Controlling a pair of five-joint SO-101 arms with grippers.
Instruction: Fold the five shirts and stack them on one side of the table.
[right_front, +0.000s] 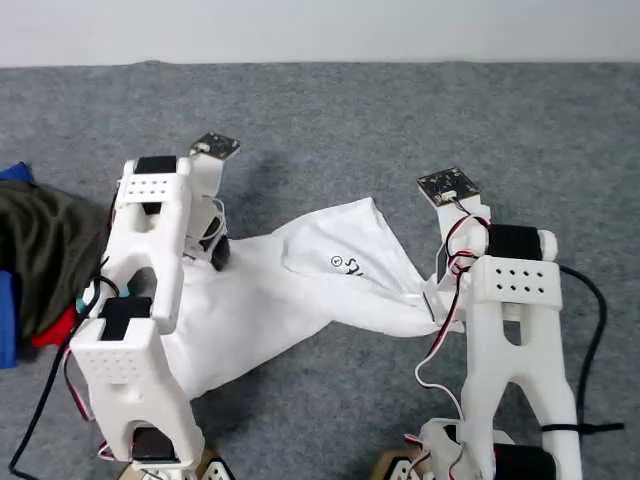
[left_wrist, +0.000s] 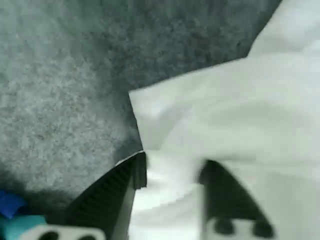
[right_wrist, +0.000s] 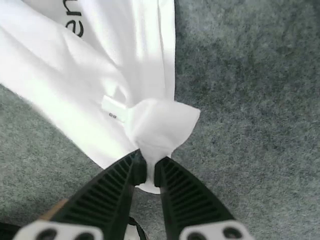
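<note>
Stretched across the middle of the table (right_front: 520, 120), pinched at a bunched corner at 3 o'clock by the right gripper (right_wrist: 149, 172) and with the left gripper still closing on an edge at 9 o'clock: 1 white shirt (right_front: 300, 290). Probably light, limp and slippery; best taken at corners or seams and held taut.

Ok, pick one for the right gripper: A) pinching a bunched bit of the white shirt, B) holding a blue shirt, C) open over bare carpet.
A: the right wrist view shows the right gripper closed on a bunched fold of the white shirt.
</note>
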